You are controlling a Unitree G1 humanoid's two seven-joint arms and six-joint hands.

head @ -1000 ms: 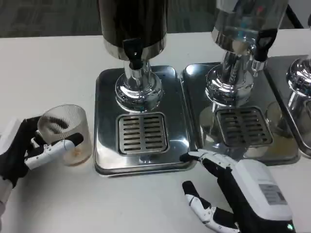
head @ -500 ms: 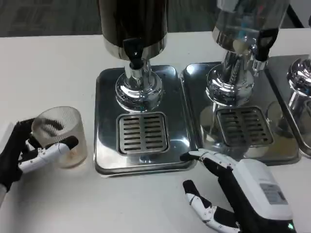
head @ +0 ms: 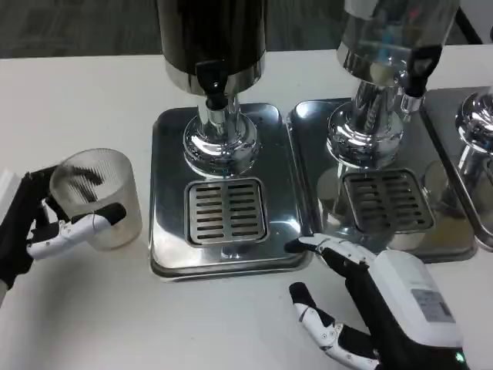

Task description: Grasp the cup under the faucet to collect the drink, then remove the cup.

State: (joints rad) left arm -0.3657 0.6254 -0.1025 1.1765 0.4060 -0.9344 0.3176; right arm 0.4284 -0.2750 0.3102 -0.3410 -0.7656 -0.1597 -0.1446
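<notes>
— Which way is the cup (head: 98,197) sitting?

— Upright, mouth to the ceiling, long axis vertical, perhaps leaning a hair; it's clear and ribbed, out just above the white table (head: 77,92) to the left of the near drip tray (head: 166,193), apart from the tray's edge and well off from under the faucet (head: 213,83); the left hand (head: 46,231) has it, one finger across the front wall and dark fingers behind.

— Anything in it?

— Hard to say through the ribbing; I can't make out a liquid level.

— What else can't you see properly?

— The left hand runs off the picture's left edge, so only part of it shows; the dark dispenser (head: 212,38) is cut off at the top, as is the clear-bodied one (head: 393,31) beside it; a third chrome base (head: 474,123) at the far right is only half in view.

— And the right hand (head: 370,308)?

— Holding nothing; fingers spread apart, low at the front of the table, one fingertip just at the front lip of the near tray, close to where it meets the second tray (head: 308,154).

— Anything in the way near the faucet?

— Under it there's just the slotted grate (head: 226,210) and the chrome pedestal (head: 219,142) behind; the second tray has its own grate (head: 387,200).
</notes>
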